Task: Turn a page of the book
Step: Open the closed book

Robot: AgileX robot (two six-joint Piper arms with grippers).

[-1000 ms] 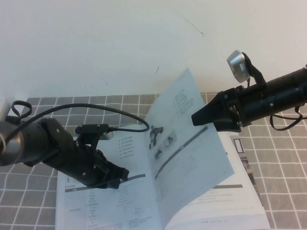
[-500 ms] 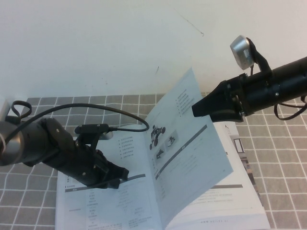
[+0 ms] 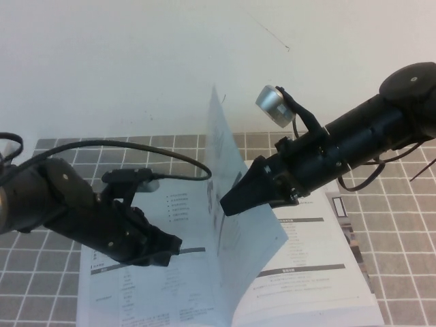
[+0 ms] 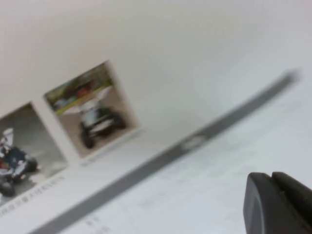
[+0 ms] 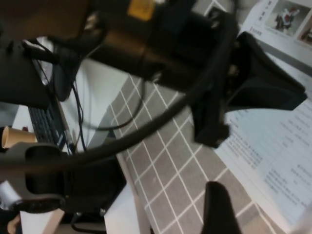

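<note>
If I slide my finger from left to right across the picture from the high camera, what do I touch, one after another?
left gripper hovering above the book → the page standing up on edge → right gripper pushing the page → the book's right side.

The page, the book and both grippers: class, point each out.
the page point(image 3: 228, 170): high view, middle of the raised leaf.
the book point(image 3: 306, 272): high view, right-hand flat page.
left gripper point(image 3: 163, 251): high view, tip.
right gripper point(image 3: 230, 203): high view, tip.
</note>
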